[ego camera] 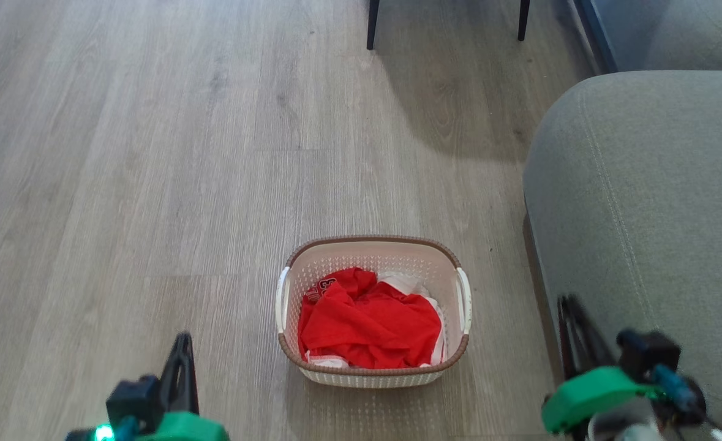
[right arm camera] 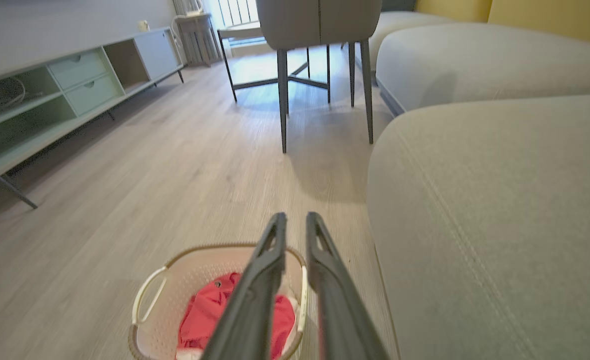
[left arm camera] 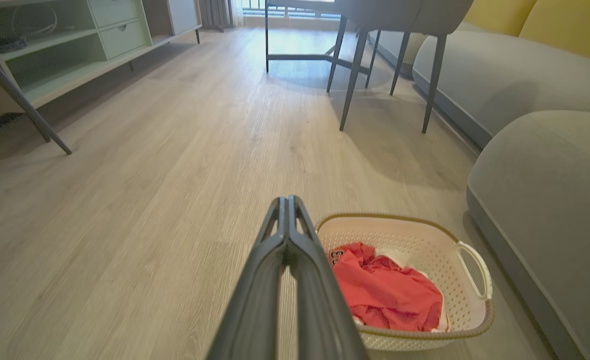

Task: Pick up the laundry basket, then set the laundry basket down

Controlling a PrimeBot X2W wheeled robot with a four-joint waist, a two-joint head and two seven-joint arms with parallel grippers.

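On the floor (ego camera: 152, 184), the laundry basket (ego camera: 373, 378) sits upright between the two grippers and a little ahead of them, touching neither. The grey sofa (ego camera: 642, 214) is near its right side, with a strip of bare floor between.

Left gripper (ego camera: 182, 343): low at the basket's left and apart from it. In the left wrist view the basket (left arm camera: 425, 235) lies just right of the fingers. Left gripper (left arm camera: 287, 201) fingers are pressed together along their length and hold nothing.

Right gripper (ego camera: 567, 306): low beside the sofa and blurred in the head view. In the right wrist view the basket (right arm camera: 199, 260) lies lower left, and one finger crosses in front of its right side. Right gripper (right arm camera: 296, 217) fingers stand slightly parted with a narrow gap and nothing in it.

Basket: rounded rectangle of cream plastic, walls dotted with small holes, brown woven-look rim (ego camera: 373, 239), and a white loop handle (ego camera: 282, 299) on each short side. A crumpled red garment (ego camera: 367, 324) lies inside, with some white cloth (ego camera: 406, 283) under it.

Surroundings: pale grey wood-grain planks; sofa of coarse woven fabric with a stitched seam. Thin dark chair legs (ego camera: 372, 24) stand farther off, and a pale green cabinet (left arm camera: 74, 45) stands along the far wall.

Both arms are held low, with long dark fingers pointing forward over the floor.
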